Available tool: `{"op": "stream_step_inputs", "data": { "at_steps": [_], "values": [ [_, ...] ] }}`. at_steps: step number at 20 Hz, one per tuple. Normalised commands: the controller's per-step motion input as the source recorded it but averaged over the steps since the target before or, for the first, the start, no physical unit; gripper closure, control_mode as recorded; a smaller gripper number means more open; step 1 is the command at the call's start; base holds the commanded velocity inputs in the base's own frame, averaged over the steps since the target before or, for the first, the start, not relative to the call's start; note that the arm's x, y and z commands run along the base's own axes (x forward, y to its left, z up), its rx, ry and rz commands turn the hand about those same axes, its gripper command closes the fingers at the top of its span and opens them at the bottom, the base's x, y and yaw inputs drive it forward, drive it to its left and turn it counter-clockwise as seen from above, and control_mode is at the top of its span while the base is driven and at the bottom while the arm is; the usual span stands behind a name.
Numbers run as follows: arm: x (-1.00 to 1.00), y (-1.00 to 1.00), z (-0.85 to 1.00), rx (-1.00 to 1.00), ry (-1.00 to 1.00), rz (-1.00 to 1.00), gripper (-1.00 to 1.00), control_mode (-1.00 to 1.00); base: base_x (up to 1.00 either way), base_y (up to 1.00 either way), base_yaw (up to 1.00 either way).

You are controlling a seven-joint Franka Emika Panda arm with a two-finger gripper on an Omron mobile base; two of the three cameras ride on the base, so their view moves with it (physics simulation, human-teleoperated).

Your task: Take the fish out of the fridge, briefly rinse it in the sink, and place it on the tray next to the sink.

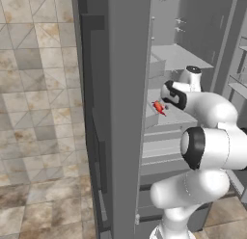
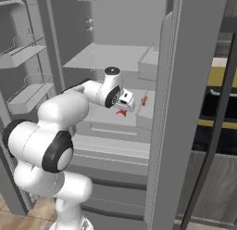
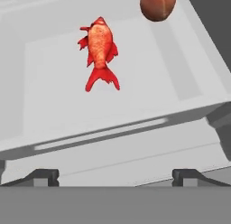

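The fish (image 3: 100, 51) is bright red and lies flat on a pale grey shelf (image 3: 54, 105) inside the open fridge (image 2: 111, 25), tail toward the camera. It also shows as a small red shape, the fish (image 1: 158, 108) and the fish (image 2: 121, 112). My gripper (image 3: 116, 177) is open, its two dark fingertips (image 3: 43, 175) wide apart, nothing between them. It hovers above and short of the fish without touching it. In the right base view the gripper (image 2: 128, 102) hangs just above the fish. The sink and the tray are out of view.
A brown rounded object (image 3: 158, 5) sits on the same shelf beyond the fish, seen orange (image 2: 144, 100) near the right wall. The fridge's grey side panel (image 1: 128, 112) stands close on the left, door racks (image 2: 28, 57) on the open door. The shelf's front lip (image 3: 113, 130) lies below the hand.
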Motion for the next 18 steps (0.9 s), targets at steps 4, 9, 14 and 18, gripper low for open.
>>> {"op": "stream_step_inputs", "data": {
  "at_steps": [4,9,14,18],
  "values": [
    [0.35,-0.03,-0.22,0.00,0.00,0.00,-1.00,-1.00,0.00,0.00,0.00],
    [0.61,0.18,-0.21,0.00,0.00,0.00,-1.00,-1.00,0.00,0.00,0.00],
    [0.55,0.07,-0.16,0.00,0.00,0.00,-1.00,-1.00,0.00,0.00,0.00],
    [0.30,0.00,-0.31,0.00,0.00,0.00,-1.00,-1.00,0.00,0.00,0.00]
  ]
}}
